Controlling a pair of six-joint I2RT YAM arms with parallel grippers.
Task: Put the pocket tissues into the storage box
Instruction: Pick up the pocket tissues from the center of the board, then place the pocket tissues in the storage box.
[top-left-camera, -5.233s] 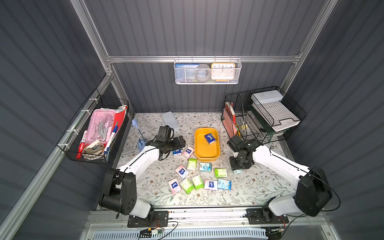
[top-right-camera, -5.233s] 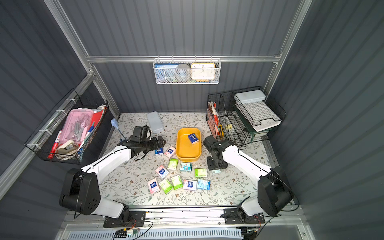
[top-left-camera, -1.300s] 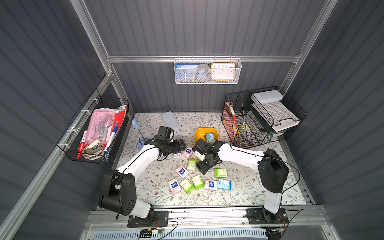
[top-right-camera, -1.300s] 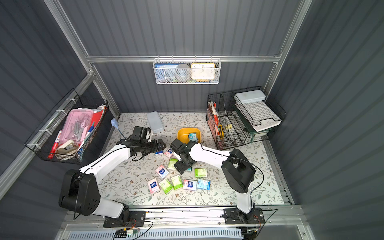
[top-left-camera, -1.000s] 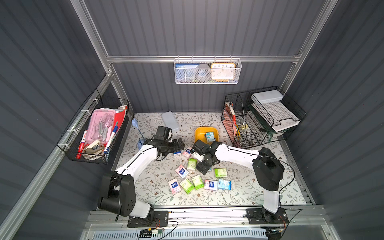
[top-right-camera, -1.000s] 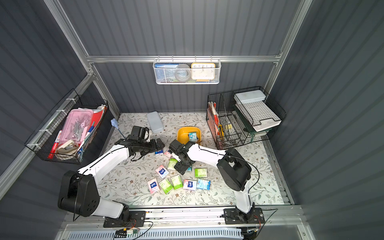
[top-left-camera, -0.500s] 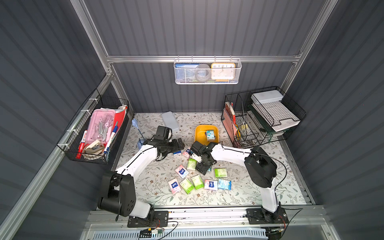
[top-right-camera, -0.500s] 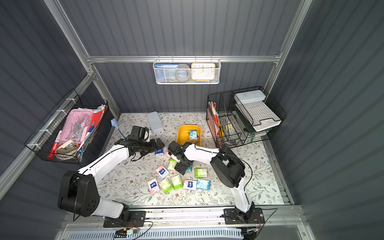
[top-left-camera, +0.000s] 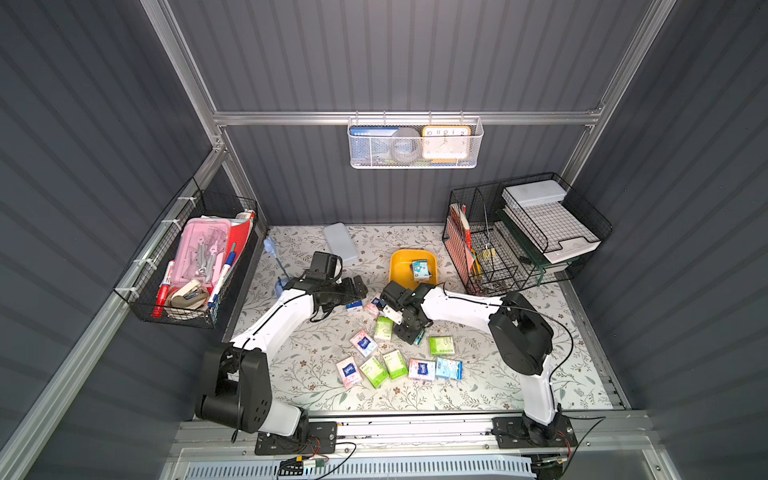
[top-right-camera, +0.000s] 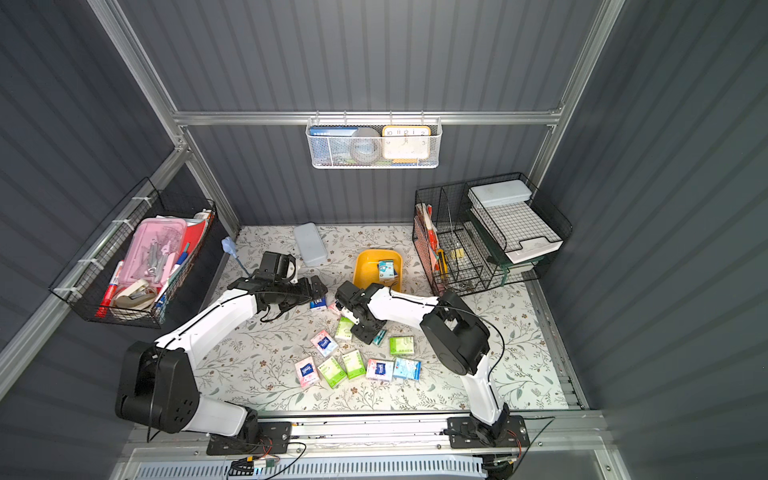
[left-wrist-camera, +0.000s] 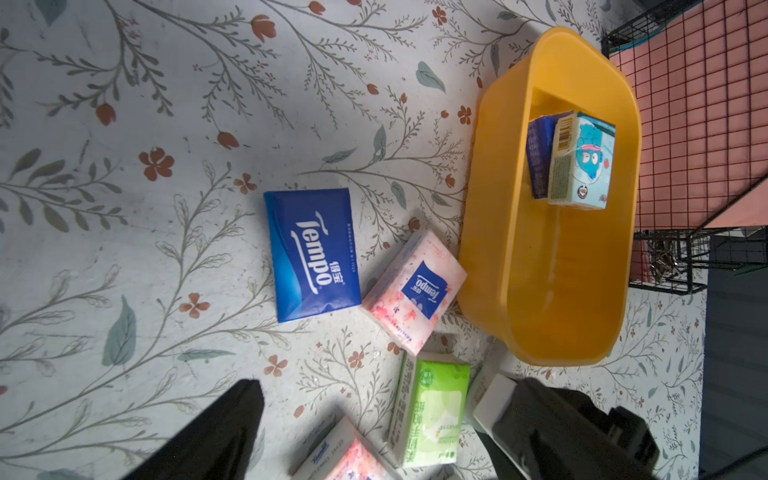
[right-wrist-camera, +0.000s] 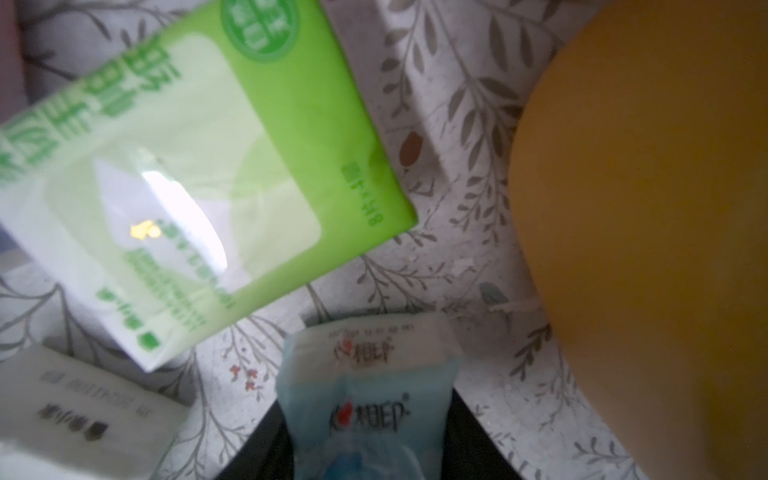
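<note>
The yellow storage box holds a light blue packet lying on a dark blue one. In front of the box my right gripper points down, closing on a light blue packet beside a lime green packet. My left gripper hangs open and empty left of the box. Near it lie a dark blue packet and a pink-white one. Several more pocket tissues lie nearer the front edge.
A grey lidded case lies at the back left. A black wire organiser stands right of the box. A blue brush leans at the left edge, below a wall basket. My two grippers are close together.
My right gripper is closing on the light blue packet and the right arm has folded a little further left. The left arm has stayed still and open.
</note>
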